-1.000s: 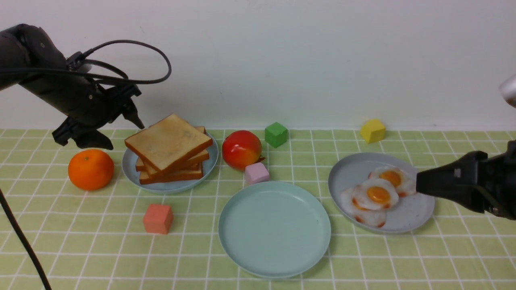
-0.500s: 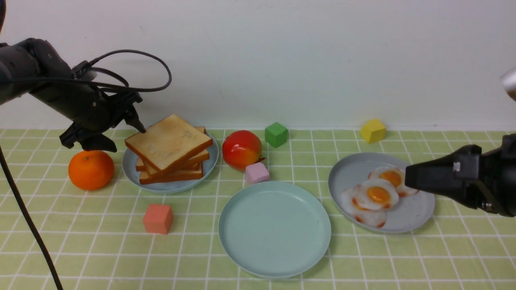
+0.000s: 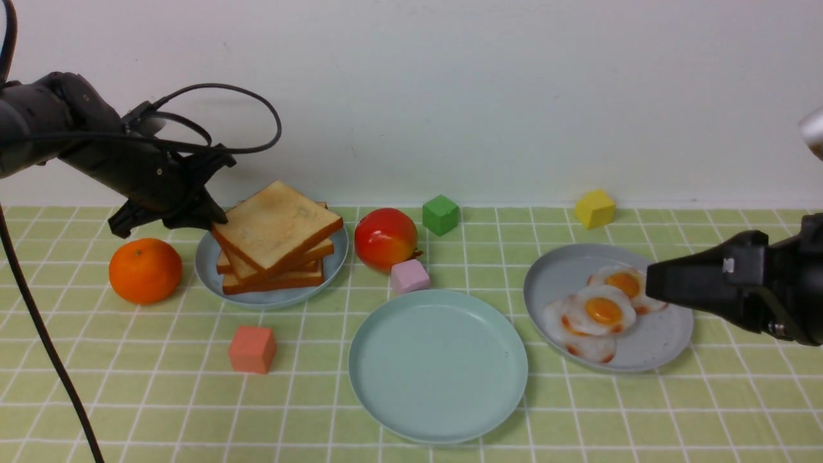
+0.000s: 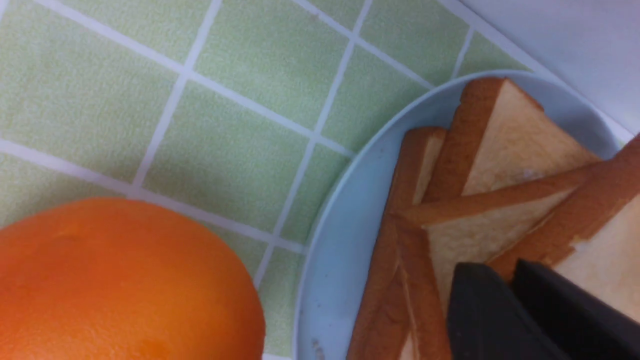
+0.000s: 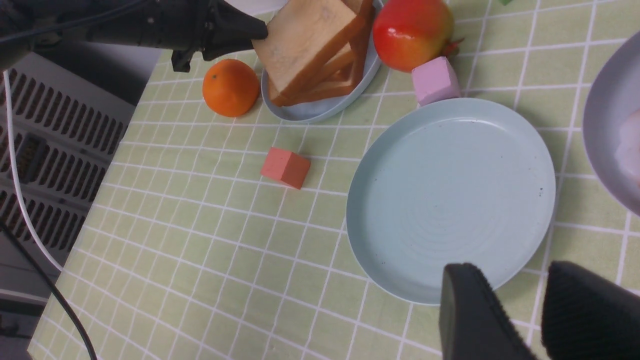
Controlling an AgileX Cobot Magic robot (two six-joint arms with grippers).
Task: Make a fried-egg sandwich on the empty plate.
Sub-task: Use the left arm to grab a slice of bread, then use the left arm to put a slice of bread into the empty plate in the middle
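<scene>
Left fingers [image 3: 215,222] are clamped on the left edge of the top slice [image 3: 280,222]. The left wrist view shows its crust running in between them. That slice sits tipped on the pile [image 3: 276,278] in the blue plate [image 3: 270,299], at the back left of the table [image 3: 161,386], with the orange [image 3: 144,270] just beside.

The teal plate [image 3: 437,370] lies bare at the front middle, with nothing stacked on it yet. This is the relation that counts: from the left fingers it lies to the right and toward the robot, well apart. The red fruit [image 3: 386,238] and pink cube [image 3: 409,275] stand close to that line, the cube just beyond the plate's far rim. So the carry probably wants height before it swings across. The slice is square, so its heading should hardly matter.

On the other side, the right fingers [image 3: 652,286] stand apart, holding nothing. They hover high, nearer the robot than the grey plate [image 3: 669,344], tips aimed left toward the teal plate, the eggs [image 3: 601,312] off to the side. That arm is plainly the nearer one for the eggs, and the left has the bread.
</scene>
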